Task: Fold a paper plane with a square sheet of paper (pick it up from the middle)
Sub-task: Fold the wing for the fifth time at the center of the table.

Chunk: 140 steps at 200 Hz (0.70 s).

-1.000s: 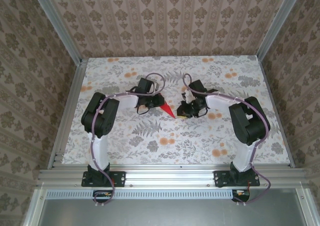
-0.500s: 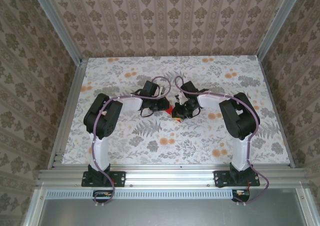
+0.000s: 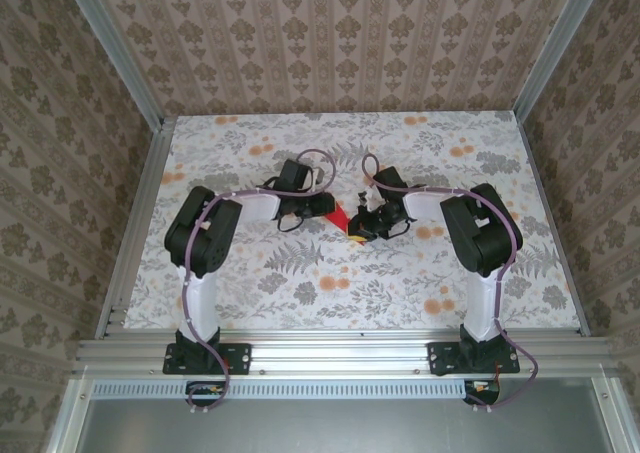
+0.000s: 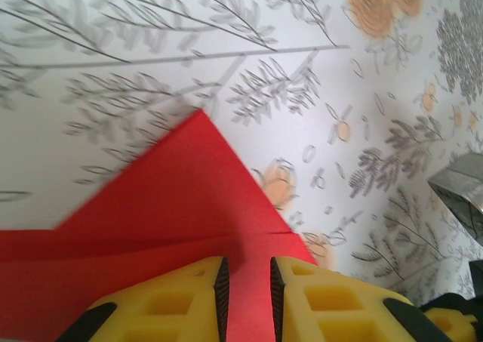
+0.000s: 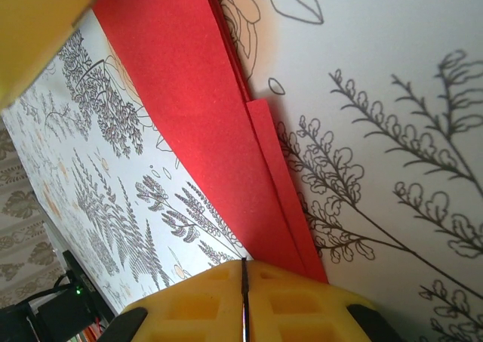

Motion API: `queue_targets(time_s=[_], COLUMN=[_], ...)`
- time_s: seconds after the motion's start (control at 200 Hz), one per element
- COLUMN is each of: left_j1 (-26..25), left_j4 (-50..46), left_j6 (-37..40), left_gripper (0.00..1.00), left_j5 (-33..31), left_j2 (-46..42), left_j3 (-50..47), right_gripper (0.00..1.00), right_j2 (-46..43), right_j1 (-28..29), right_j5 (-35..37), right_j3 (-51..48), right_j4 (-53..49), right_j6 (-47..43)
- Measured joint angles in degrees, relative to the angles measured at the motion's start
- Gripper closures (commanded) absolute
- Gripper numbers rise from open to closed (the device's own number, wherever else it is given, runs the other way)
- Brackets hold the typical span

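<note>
The paper plane (image 3: pixel 341 217) is a partly folded piece of bright red paper lying flat on the flowered table between my two grippers. In the left wrist view the folded paper (image 4: pixel 173 198) shows a pointed corner and a crease. My left gripper (image 4: pixel 247 270) hovers over it with its yellow fingers a narrow gap apart, red paper showing through the gap. In the right wrist view the layered paper (image 5: pixel 196 93) runs as a long strip. My right gripper (image 5: pixel 244 263) is shut, its tips resting at the strip's end. From above, the left gripper (image 3: pixel 328 208) and the right gripper (image 3: pixel 358 229) nearly meet.
The flowered tabletop (image 3: pixel 330 283) has bare room in front of and behind the grippers. Aluminium rails (image 3: pixel 130 233) and patterned walls enclose it on three sides. A yellow blur (image 5: pixel 38 25), probably the left gripper's finger, sits at the top left of the right wrist view.
Both grippers closed in on each other over the paper, then eased slightly apart. The left jaws have opened a little. More of the red paper shows again from above.
</note>
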Motion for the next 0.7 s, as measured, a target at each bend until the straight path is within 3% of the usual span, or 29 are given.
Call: queue_targets(time_s=[0.415, 0.7], left_j1=[2.8, 8.3], left_j4=[5.2, 5.0], left_j6=[0.0, 0.7], left_gripper=[0.74, 0.72], left_j5=[1.4, 0.2], left_j2=[0.0, 0.0], left_j3=[-2.4, -2.0], right_gripper=[0.90, 0.90], right_j2=[-0.1, -0.3], right_j1=[-0.1, -0.2], right_j5=[-0.4, -0.4], right_j3=[-0.7, -1.2], right_j4=[0.8, 1.4], right_j6=[0.0, 0.0])
